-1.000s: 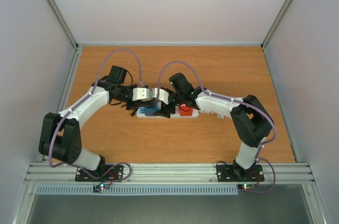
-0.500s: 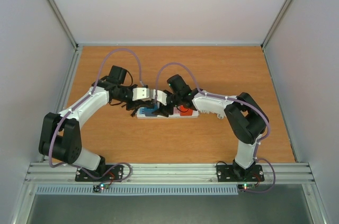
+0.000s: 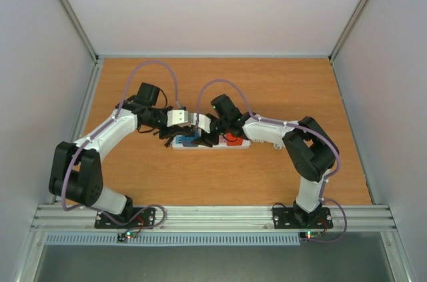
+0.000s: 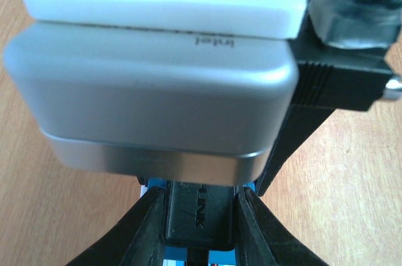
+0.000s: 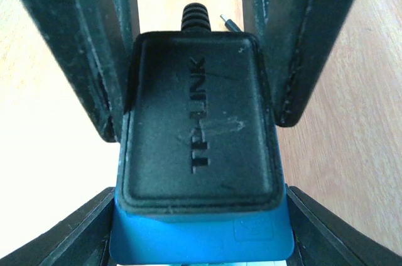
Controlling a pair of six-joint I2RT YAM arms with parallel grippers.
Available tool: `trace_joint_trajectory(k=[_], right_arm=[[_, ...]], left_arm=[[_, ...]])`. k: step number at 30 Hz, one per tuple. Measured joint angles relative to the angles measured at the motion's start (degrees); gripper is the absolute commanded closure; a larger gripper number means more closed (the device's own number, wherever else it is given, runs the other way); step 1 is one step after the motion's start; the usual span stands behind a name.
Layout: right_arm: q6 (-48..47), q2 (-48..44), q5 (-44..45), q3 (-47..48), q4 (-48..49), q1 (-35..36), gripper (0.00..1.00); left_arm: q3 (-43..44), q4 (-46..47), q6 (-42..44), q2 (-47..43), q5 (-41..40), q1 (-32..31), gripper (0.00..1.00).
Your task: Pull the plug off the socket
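The socket (image 3: 227, 143) is a white power strip lying across the middle of the table, with a blue outlet face (image 5: 201, 238) and a red one (image 3: 233, 139). A black TP-LINK plug (image 5: 198, 134) sits in the blue outlet and also shows in the left wrist view (image 4: 200, 212). My left gripper (image 4: 201, 200) reaches in from the left (image 3: 187, 137) and is shut on the plug's two sides. My right gripper (image 5: 201, 192) reaches in from the right (image 3: 203, 138), and its fingers (image 5: 69, 234) press against the sides of the blue outlet just below the plug.
The right wrist's silver camera housing (image 4: 157, 90) fills most of the left wrist view. The plug's black cable (image 3: 160, 137) trails left of the strip, and its small barrel tip (image 5: 227, 24) lies on the wood. The strip's white cord (image 3: 275, 145) is at its right end.
The right arm has swung a little to the left, bringing its gripper closer onto the plug's outlet. The left arm has hardly moved. Little differs over the last half second.
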Motion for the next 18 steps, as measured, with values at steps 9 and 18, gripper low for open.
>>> trace_joint_trajectory(k=[9,18], right_arm=[[-0.59,-0.35,0.15,-1.09,1.46,0.0,0.67],[-1.09,-0.98,-0.17,-1.88,2.73,0.48,0.72]], left_arm=[[0.07,-0.37,-0.48,-0.09,0.5,0.04,0.87],[-2.23,-0.26,-1.11,-4.28,-1.86,-0.15,0.87]])
